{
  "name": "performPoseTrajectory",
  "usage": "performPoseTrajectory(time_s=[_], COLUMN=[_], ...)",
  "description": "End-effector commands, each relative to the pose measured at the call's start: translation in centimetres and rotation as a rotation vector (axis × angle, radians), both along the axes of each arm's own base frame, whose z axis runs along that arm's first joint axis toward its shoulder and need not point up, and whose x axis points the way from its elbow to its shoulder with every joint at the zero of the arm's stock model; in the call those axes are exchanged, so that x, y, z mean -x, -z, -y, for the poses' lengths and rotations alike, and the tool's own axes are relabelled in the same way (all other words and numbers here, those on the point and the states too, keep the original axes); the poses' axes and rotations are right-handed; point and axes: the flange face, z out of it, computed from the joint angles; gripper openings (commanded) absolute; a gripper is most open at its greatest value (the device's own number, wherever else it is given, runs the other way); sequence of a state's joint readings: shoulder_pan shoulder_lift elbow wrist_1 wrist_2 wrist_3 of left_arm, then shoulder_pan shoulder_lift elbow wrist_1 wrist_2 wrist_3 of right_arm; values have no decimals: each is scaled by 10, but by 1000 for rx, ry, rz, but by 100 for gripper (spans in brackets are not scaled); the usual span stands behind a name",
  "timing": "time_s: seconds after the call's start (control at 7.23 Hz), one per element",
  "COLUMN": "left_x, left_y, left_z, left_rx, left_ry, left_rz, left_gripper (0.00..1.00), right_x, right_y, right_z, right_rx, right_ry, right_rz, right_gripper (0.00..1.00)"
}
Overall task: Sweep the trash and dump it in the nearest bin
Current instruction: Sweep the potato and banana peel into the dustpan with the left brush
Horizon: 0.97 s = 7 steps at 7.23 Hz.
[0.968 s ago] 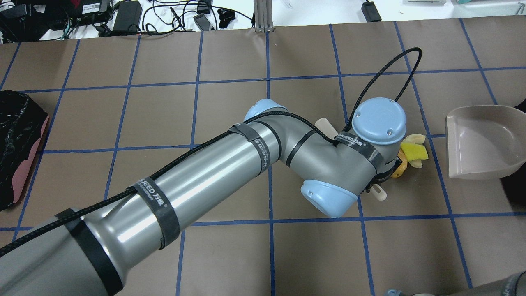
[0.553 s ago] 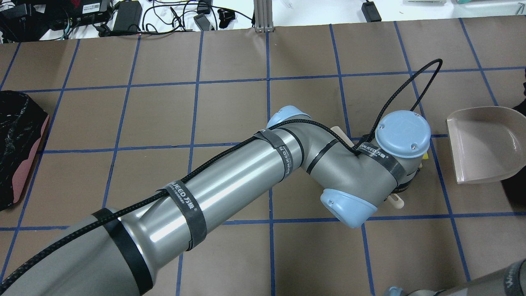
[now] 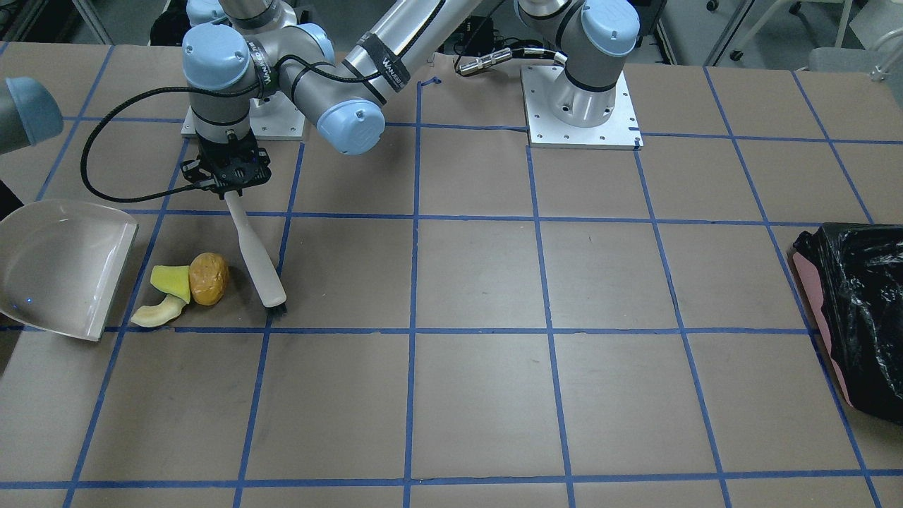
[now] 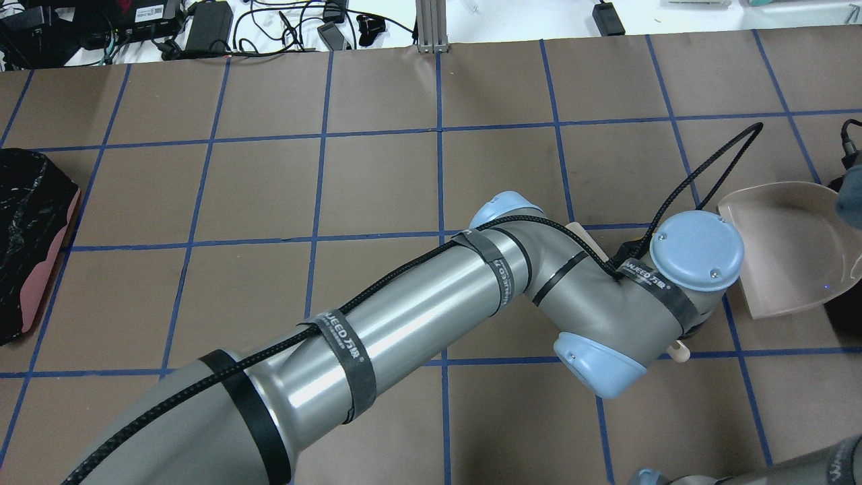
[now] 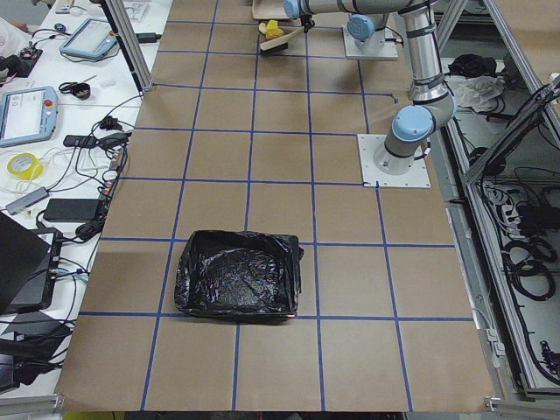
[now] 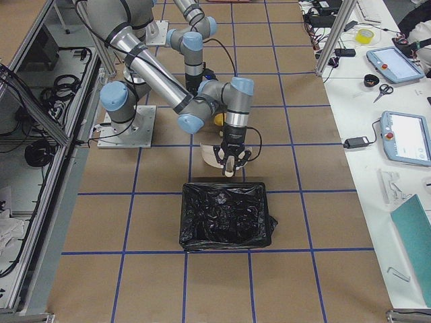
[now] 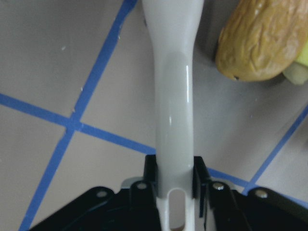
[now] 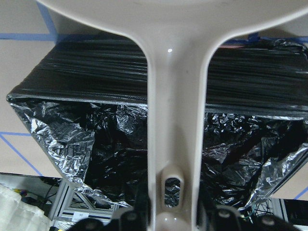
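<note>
- Now the left gripper [image 3: 231,185] is clamped on the white handle of the brush [image 3: 252,250]. The left wrist view shows one finger pressed on each side of the handle.
- The handle slants down so that the dark bristles [image 3: 276,305] reach the table [image 3: 480,282] on the side of the trash away from the dustpan. I judge this is the correct side for pushing.
- The right gripper [image 6: 229,161] is closed on the handle of the beige dustpan [image 3: 63,268]. The open lip of the pan faces the trash, so it can receive what the brush sends.
- The trash lies between brush and pan. The yellow wedge [image 3: 171,282] touches the brown-orange lump [image 3: 209,278], and the pale peel slice [image 3: 156,314] lies against the wedge, just beside the lip. A small gap separates the lump from the brush.
- The dustpan holds nothing yet; all three pieces are on the table.
- The near bin [image 6: 225,215], lined with a crinkled black bag, stands just beyond the pan's handle at the robot's right end. The right wrist view looks into it, and I see no trash inside.
- The far bin [image 5: 236,276], pink under its black bag, stands well apart at the other end. Its bag also looks empty.
- I judge that the sweep is only about to begin and that the dumping is not yet begun.
</note>
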<state>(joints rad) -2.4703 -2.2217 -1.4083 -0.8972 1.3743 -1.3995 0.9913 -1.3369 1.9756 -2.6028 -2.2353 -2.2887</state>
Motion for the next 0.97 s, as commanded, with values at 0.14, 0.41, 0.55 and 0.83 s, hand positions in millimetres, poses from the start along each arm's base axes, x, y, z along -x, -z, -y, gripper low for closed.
performPoseTrajectory(time_s=[0.14, 0.41, 0.55, 0.83], left_x=[17, 22, 22, 24], left_y=[13, 17, 16, 14], left_z=[1, 1, 1, 3], left_rx=[12, 13, 16, 51], left_ry=[34, 40, 43, 139], left_rz=[-6, -10, -10, -17], left_gripper=[0, 0, 0, 0], right_x=[0, 4, 10, 8], right_y=[12, 14, 18, 27], right_z=[-25, -26, -28, -28], right_rx=[60, 128, 133, 72], right_ry=[-22, 52, 58, 52], right_rz=[-11, 3, 25, 85], right_gripper=[0, 0, 0, 0])
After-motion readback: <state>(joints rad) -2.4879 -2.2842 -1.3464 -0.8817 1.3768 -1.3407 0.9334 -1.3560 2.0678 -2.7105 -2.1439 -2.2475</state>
